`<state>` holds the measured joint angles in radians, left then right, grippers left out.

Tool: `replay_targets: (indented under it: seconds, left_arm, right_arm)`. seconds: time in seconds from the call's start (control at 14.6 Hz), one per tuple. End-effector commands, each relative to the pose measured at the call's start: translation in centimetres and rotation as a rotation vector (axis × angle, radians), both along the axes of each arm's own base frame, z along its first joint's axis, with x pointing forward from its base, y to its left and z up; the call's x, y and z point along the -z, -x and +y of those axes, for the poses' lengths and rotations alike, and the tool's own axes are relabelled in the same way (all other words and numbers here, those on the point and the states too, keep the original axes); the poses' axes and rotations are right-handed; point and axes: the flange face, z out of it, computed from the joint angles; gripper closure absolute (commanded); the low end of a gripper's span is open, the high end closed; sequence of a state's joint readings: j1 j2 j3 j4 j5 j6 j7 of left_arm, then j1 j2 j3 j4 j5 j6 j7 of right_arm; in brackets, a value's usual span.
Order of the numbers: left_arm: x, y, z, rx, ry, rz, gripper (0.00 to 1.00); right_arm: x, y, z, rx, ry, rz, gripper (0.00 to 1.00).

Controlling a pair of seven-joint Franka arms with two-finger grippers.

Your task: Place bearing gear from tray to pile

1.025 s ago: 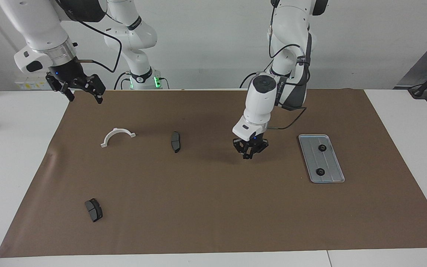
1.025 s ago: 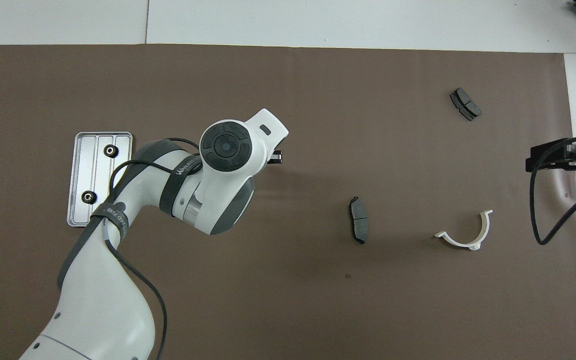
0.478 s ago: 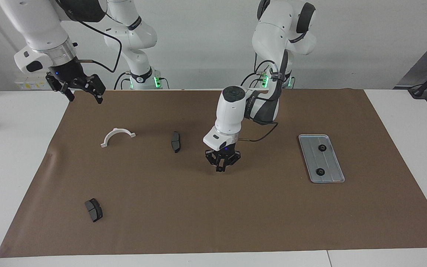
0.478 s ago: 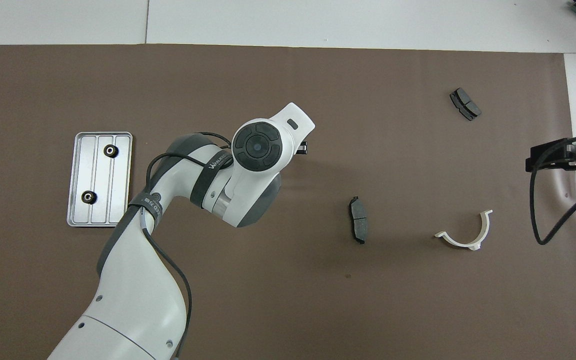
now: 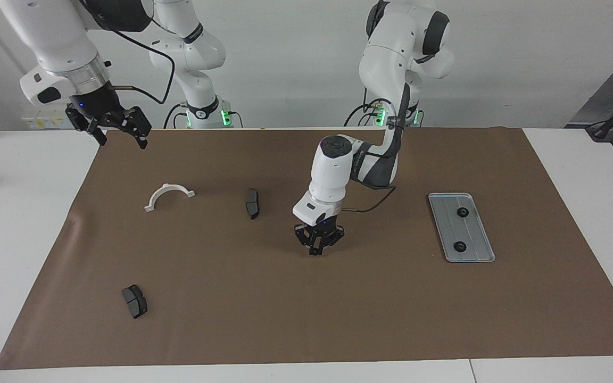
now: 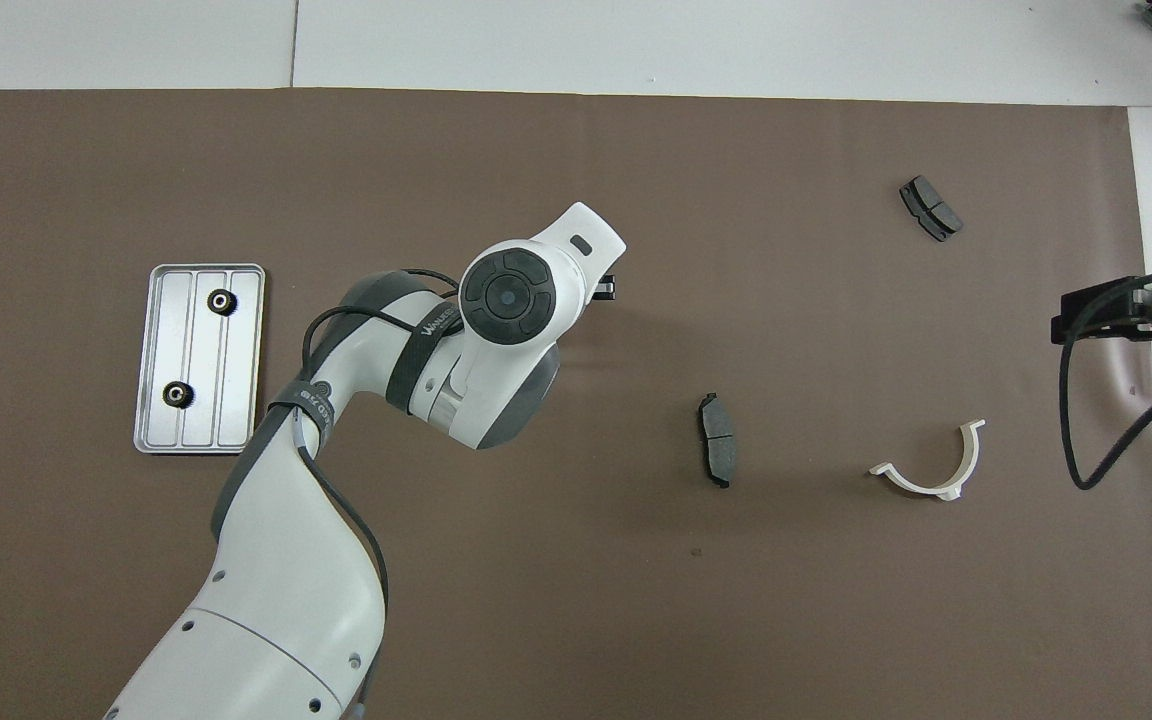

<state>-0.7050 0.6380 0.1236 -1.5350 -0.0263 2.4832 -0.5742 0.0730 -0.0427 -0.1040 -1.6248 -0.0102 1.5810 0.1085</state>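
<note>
Facing view: I have the left gripper (image 5: 316, 250) low over bare mat (image 5: 338, 319), between the tray (image 5: 485, 259) and the nearer brake pad (image 5: 252, 203). Since a second ago it has travelled away from the tray toward the pile and dropped. Its jaws look drawn together, but I cannot tell whether a gear sits in them. Two gears (image 5: 462, 212) (image 5: 460, 246) lie on the tray. Likely a set-down is coming. The right gripper (image 5: 120, 133) waits, jaws apart, at the counter's edge.
</note>
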Motion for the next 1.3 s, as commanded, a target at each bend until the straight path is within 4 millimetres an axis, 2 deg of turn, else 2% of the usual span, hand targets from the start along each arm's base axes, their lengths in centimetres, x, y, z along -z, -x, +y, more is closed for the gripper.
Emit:
replay_targets:
  seconds: [0.0,0.14,0.2,0.27,0.34,0.48,0.61,0.68,0.82,1.09,1.23]
  left_arm:
    - [-2.9,-1.3,0.8,-0.029,0.024,-0.014,0.0]
    - [-4.3,-1.7,2.8,-0.053,0.013,-0.004,0.0]
    - [-4.9,-1.9,3.9,-0.064,0.003,0.012,0.0]
    - [-5.4,-1.8,5.0,-0.071,-0.005,0.027,0.0]
    - [-5.8,-1.6,6.4,-0.078,-0.012,0.038,0.0]
    - [-7.2,-1.2,10.1,-0.053,-0.027,0.042,0.0]
    - [-8.1,0.0,13.9,-0.042,-0.039,0.059,0.0]
    - [-8.6,0.2,16.3,-0.043,-0.042,0.062,0.0]
    - [-9.2,0.9,20.6,0.015,-0.076,0.091,0.0]
    - [-9.7,0.0,30.0,0.051,-0.122,0.172,0.0]
    - [-9.0,-0.4,33.3,0.056,-0.127,0.152,0.0]
  right_arm:
    - [0.2,1.1,0.2,0.004,-0.014,-0.003,0.0]
    - [0.7,0.3,0.3,0.005,-0.014,-0.032,0.0]
    - [1.4,-0.5,1.0,-0.004,-0.01,-0.036,0.0]
    - [2.2,-1.4,3.1,-0.035,-0.011,-0.055,0.0]
    - [3.7,-2.8,4.4,-0.041,-0.006,-0.051,0.0]
    - [5.8,-5.6,8.4,-0.041,0.001,-0.049,0.0]
    - [8.8,-8.2,11.7,-0.058,0.005,-0.082,0.0]
    - [10.9,-9.1,13.8,-0.071,0.007,-0.079,0.0]
    - [13.6,-11.0,17.9,-0.048,0.002,-0.109,0.0]
    - [20.0,-13.7,29.3,-0.063,-0.081,-0.18,0.0]
    - [23.5,-15.0,34.8,-0.049,-0.095,-0.192,0.0]
